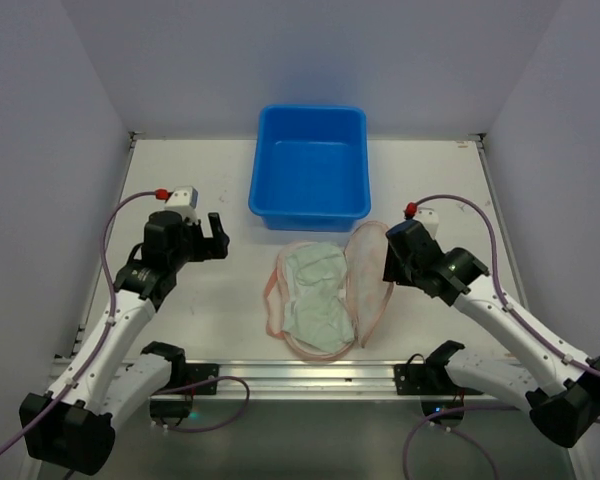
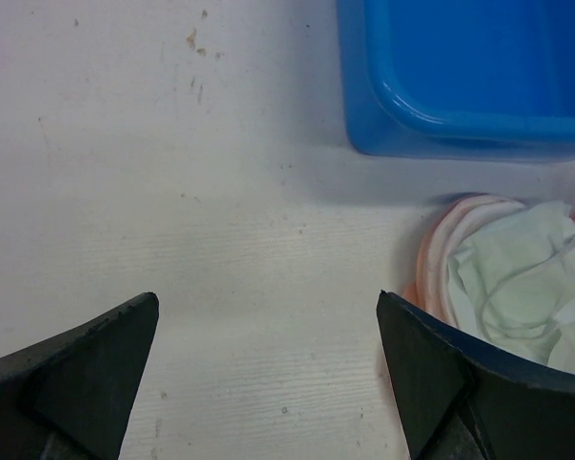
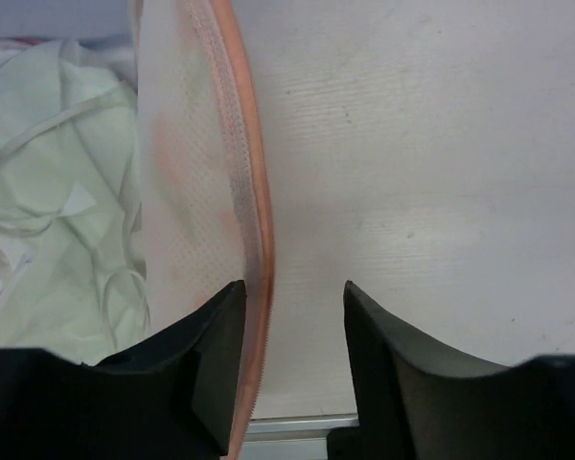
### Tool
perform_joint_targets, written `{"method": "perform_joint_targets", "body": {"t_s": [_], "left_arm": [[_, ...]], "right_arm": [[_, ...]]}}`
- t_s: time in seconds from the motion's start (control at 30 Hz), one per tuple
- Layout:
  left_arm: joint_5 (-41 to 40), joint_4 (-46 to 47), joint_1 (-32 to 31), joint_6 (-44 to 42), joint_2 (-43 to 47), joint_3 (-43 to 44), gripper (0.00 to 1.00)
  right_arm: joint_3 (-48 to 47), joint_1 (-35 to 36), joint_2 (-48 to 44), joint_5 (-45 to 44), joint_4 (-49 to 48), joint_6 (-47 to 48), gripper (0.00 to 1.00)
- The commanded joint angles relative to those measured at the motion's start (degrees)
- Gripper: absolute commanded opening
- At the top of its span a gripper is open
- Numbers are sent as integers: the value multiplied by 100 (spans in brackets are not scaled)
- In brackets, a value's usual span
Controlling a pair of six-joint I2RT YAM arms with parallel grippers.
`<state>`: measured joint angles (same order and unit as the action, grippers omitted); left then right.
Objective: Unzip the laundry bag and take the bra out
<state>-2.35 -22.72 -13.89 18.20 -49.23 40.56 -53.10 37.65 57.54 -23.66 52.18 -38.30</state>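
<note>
Nearest: right gripper (image 3: 292, 292) parted, holding nothing, laundry bag (image 3: 196, 192) zipper edge beside one finger | left gripper (image 2: 268, 297) spread wide over table (image 2: 172, 172) | bra (image 1: 315, 295) lies inside unzipped bag | risk: straps snag, bag lifts too

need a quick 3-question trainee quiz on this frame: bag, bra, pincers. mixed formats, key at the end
1. True or false: the blue tub holds no garment.
2. Short answer: which one hangs wide open over bare table, the left pincer or the right pincer?
3. Multiple choice: the bra lies
A. in the blue tub
B. uncovered in the unzipped laundry bag
C. clamped in the right pincer

Key: 1 true; 2 left pincer; 3 B
</note>
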Motion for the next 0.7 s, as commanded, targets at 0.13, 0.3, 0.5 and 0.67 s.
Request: {"method": "perform_joint_targets", "body": {"t_s": [0.13, 0.3, 0.5, 0.67], "left_arm": [[945, 259, 35, -132, -359, 66, 100], [1825, 286, -104, 244, -491, 14, 100], [1597, 663, -1324, 982, -639, -179, 100], [1413, 883, -1967, 1405, -1079, -329, 100]], "right_arm": [[-201, -337, -559, -411, 283, 112, 80], [-244, -390, -963, -412, 372, 130, 96], [-25, -390, -1604, 387, -348, 534, 96], [440, -381, -1825, 1388, -1192, 675, 96]]}}
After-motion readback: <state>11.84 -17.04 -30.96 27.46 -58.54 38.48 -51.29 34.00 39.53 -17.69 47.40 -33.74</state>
